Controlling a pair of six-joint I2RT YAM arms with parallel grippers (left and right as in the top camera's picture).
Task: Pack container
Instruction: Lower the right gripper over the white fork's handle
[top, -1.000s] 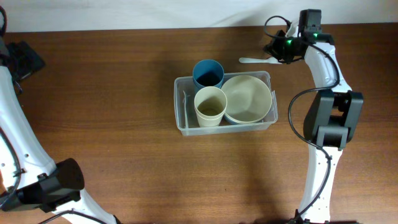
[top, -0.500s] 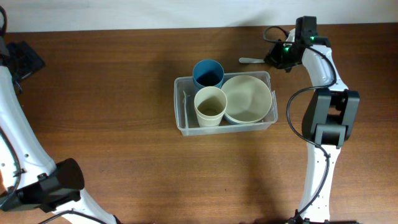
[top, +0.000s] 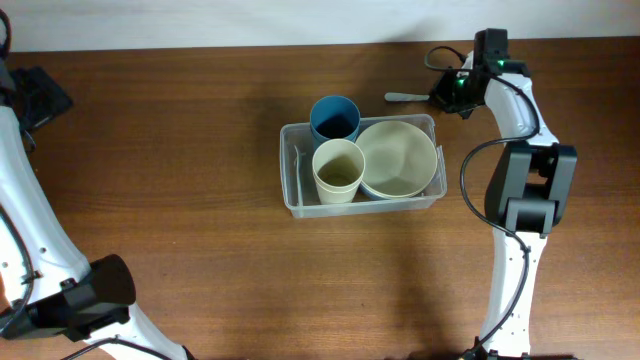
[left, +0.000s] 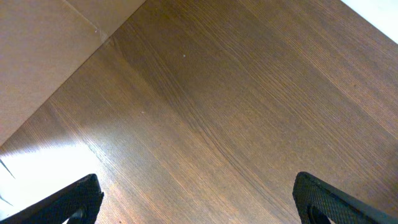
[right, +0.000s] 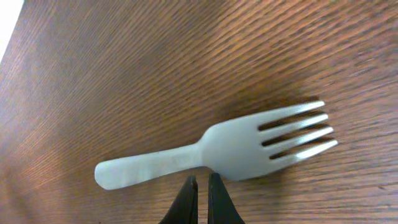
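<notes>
The clear plastic container (top: 285, 190) sits mid-table and holds a blue cup (top: 334, 118), a cream cup (top: 338, 168) and a cream bowl (top: 397, 157). A pale fork (top: 405, 97) lies flat on the wood just behind the container's right end. In the right wrist view the fork (right: 217, 152) lies crosswise, tines to the right. My right gripper (right: 202, 182) is shut and holds nothing, its tips just short of the fork's neck. My left gripper (left: 199, 205) is open over bare wood at the far left, fingers (left: 74, 199) wide apart.
The white right arm (top: 520, 170) runs down the table's right side, beside the container. The left arm (top: 30, 230) curves along the left edge. A pale wall or backdrop (top: 300, 20) borders the table's far edge.
My right gripper has lowered over the fork's tine end. The container, its contents and the left arm have stayed put.
</notes>
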